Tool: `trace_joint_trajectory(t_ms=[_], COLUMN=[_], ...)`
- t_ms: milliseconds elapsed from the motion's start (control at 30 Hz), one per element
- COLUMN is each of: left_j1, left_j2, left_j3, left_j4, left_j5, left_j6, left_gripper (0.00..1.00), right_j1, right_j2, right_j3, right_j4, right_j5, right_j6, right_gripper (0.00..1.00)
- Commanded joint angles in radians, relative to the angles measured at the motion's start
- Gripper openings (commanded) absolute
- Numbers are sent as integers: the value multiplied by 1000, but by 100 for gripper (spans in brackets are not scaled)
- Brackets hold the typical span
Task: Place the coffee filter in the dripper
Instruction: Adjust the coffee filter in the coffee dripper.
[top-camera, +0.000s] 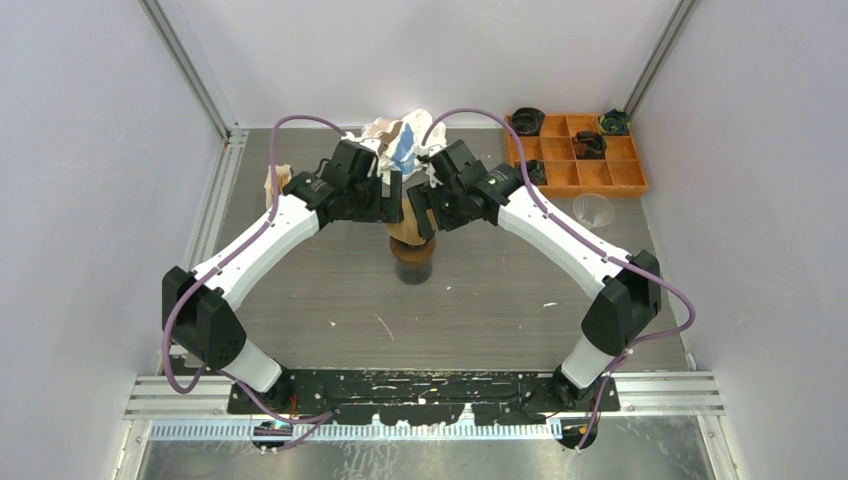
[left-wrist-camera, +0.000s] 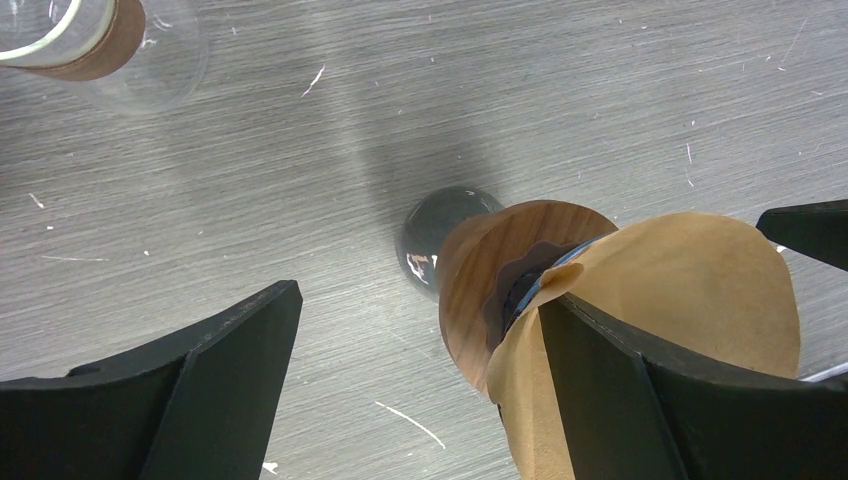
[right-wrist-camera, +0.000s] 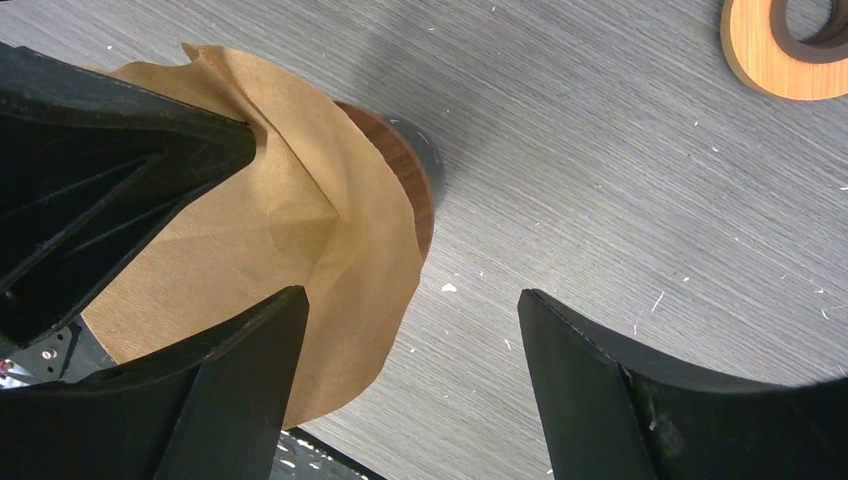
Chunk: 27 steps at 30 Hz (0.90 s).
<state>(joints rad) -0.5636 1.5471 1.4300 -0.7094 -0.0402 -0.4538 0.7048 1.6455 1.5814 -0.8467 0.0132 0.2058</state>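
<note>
The brown coffee filter sits on top of the dripper at the middle of the worktop. Its paper is spread over the dripper's wooden collar and creased down one side. The pictures do not show whether it is seated down inside. The dripper stands on a dark round base.

Both arms meet over it. The left claw is released, its jaws wide apart. One of its fingers lies against the filter's edge and the other is well clear, so nothing is pinched. The right claw is likewise released. One finger is just beside the paper, and the other hangs over bare worktop.

Near the left claw stands a glass vessel with a wooden band. A wooden ring lies further from the right claw. An orange compartment tray sits at the far right – a clear cup just beside it.
</note>
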Motion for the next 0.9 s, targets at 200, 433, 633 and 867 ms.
trace_joint_trajectory(t_ms=[200,433,633,867], left_j1=[-1,0,-1,-1], left_j2=[-33,-53,-72,-92], left_j3=[17,16,16,20], left_j4=[23,29,33,38], left_j5=[11,26,40,41], left_j6=[19,17,13,10], left_gripper=[92,94,95,96], right_j1=[3,3,4,3], right_j2=[-49,-65,-84,-117], right_j3=[42,45,41,15], right_j4=[34,49,74,113], right_j5=[-14,-17,-25,-31], right_j6=[14,14,17,18], right_gripper=[84,85,85,86])
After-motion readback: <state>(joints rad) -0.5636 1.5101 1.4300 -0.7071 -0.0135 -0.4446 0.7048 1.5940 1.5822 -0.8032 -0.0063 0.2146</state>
